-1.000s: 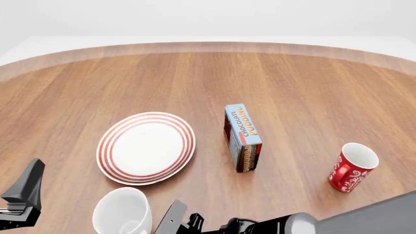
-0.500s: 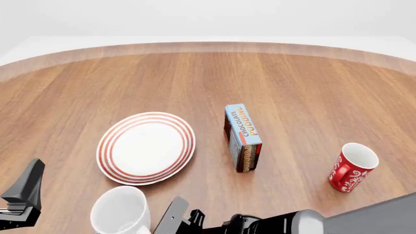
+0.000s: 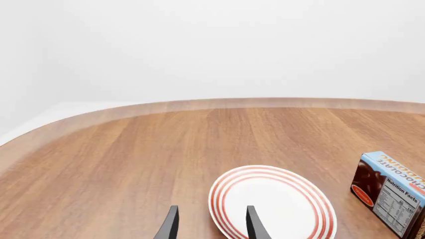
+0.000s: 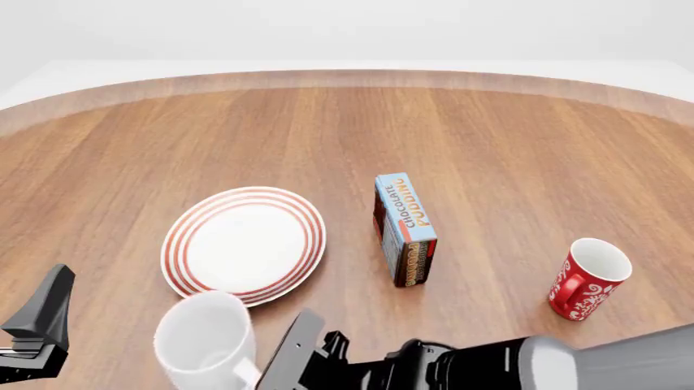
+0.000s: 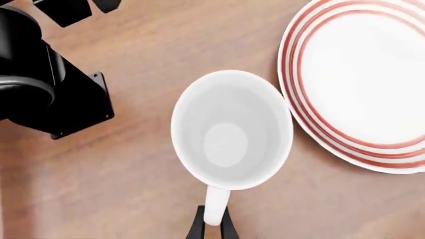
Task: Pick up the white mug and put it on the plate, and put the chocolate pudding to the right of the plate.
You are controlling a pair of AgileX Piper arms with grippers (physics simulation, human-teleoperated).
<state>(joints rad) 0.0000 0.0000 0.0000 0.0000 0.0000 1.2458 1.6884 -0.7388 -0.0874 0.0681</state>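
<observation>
1. Wood-grain table (image 4: 509, 138), curved far edge, blank white backdrop. Nothing near my working zone except the task items and one decoy.

2. My right gripper (image 5: 212, 225) has its fingers closed on the handle of the white mug (image 4: 206, 341). In the right wrist view the handle runs straight down between the two fingertips, mug mouth up. I grip the handle because the body looks too wide for the jaws.

3. Mug sits at the near edge of the front view, its rim overlapping the near rim of the plate (image 4: 179, 244). It seems lifted clear of the table, but I cannot confirm the gap from these angles.

4. Plate lies flat, left of centre, nothing on it. Short carry forward should put the mug over its middle.

5. Left gripper (image 3: 211, 225) is parked low near the plate's left side, fingers parted with nothing between them. I judge it is kept out of the way while the right arm crosses over.

6. Chocolate pudding (image 4: 407, 227) stands on a long edge just right of the plate, label up. It is already on the correct side; whether it counts as placed I cannot say.

7. Red mug (image 4: 586, 280) far right, well apart. Ignore.

8. Risk: handle grip lets the mug swing; lower slowly.
</observation>
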